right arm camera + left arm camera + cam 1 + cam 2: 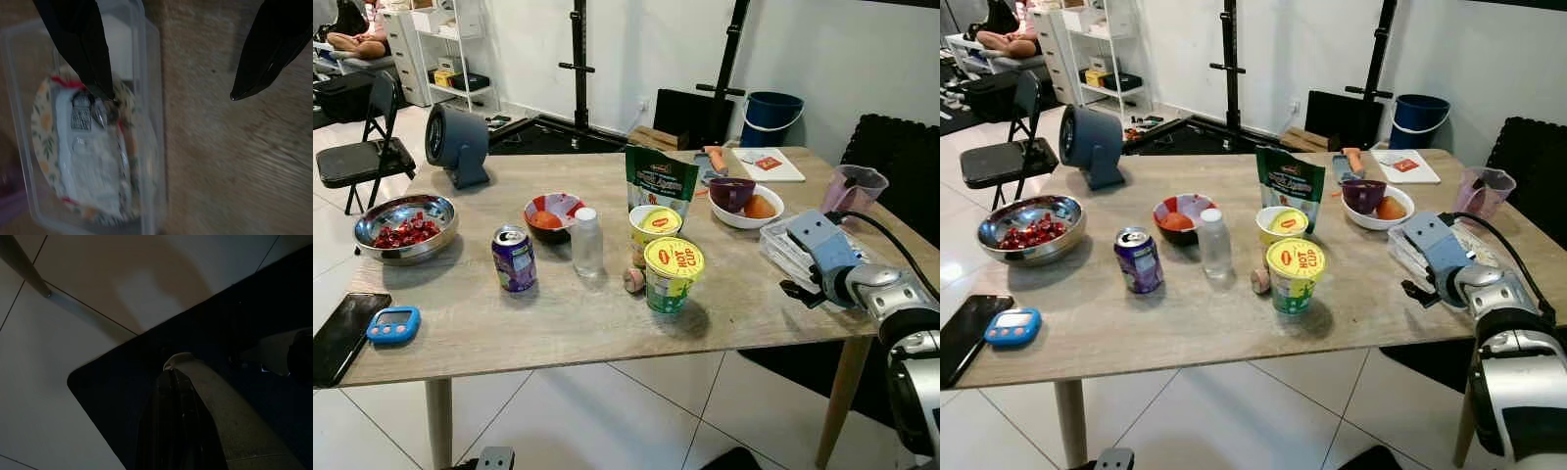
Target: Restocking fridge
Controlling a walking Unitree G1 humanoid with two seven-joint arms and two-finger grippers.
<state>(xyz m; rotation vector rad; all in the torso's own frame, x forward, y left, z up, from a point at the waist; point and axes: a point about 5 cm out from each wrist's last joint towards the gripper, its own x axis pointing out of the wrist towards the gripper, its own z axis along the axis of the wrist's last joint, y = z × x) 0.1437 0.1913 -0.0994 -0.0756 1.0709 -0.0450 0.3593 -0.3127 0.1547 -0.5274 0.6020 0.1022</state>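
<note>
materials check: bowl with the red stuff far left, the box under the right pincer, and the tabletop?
Bowl: looks like polished metal, likely steel; mirror-like reflections on its rim. Box beneath the open right pincer: clear, thin plastic; its contents show through the walls. Tabletop: pale wood-grain, matte; could be laminate rather than solid wood, the look leaves it open.

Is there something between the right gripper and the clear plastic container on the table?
Nothing visible. The right gripper is open directly over the clear plastic container, one finger above its lid, the other above the bare table.
</note>
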